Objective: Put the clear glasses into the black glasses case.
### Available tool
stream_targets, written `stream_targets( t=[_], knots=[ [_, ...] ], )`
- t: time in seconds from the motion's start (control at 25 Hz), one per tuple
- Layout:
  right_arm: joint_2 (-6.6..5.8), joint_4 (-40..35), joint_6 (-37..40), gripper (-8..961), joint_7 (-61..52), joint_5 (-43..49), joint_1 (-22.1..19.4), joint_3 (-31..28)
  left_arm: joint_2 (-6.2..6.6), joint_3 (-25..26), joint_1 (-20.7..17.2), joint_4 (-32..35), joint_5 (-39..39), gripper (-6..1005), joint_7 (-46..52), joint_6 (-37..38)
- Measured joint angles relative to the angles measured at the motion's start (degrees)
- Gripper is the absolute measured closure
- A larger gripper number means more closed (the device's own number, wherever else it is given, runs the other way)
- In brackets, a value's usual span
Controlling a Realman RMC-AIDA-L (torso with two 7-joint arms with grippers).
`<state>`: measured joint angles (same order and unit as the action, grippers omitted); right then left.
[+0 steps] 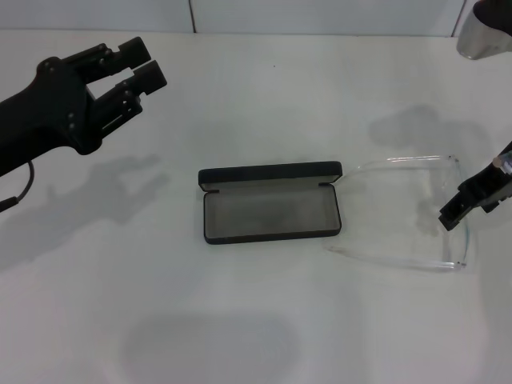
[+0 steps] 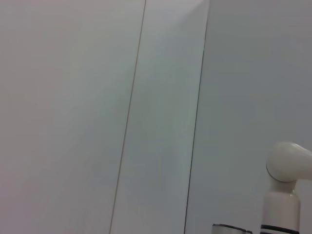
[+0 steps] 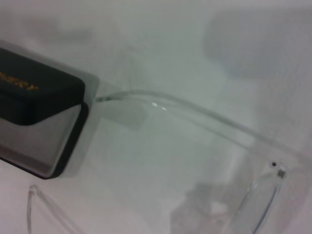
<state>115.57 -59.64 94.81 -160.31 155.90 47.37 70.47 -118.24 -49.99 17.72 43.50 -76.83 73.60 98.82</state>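
One black glasses case [image 1: 270,210] lies open on the white surface [image 1: 256,320], its lid standing up along the far side and its grey-lined tray holding nothing. Just beside its right end lie the clear glasses [image 1: 416,212], fully see-through, their two long arms reaching toward the case and the curved lens on the far right. The right claw [image 1: 453,214] sits low at that lens; whether it is spread or pinching cannot be told. The left claw [image 1: 132,68] hovers well apart, up at the far left, fingers spread.
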Motion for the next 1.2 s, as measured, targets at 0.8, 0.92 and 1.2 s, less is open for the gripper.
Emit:
stream_targets(
  t=[0.8,0.92,1.2],
  knots=[
    [-0.18,1.30,-1.40,457,1.74,0.55,-0.38,0.01,-0.13,-0.11,-1.00,-1.58,0.01,601,0.14,0.32],
    [-0.18,1.29,-1.86,538,2.22,0.55,-0.97,0.01,-0.25,-0.02,-1.24,-1.58,0.02,600,0.14,0.32],
    [-0.21,1.27,-2.97,794,3.45,0.54,-1.66,-0.01,-0.55,0.13,-1.57,-1.58,0.04,601,0.15,0.85]
  ],
)
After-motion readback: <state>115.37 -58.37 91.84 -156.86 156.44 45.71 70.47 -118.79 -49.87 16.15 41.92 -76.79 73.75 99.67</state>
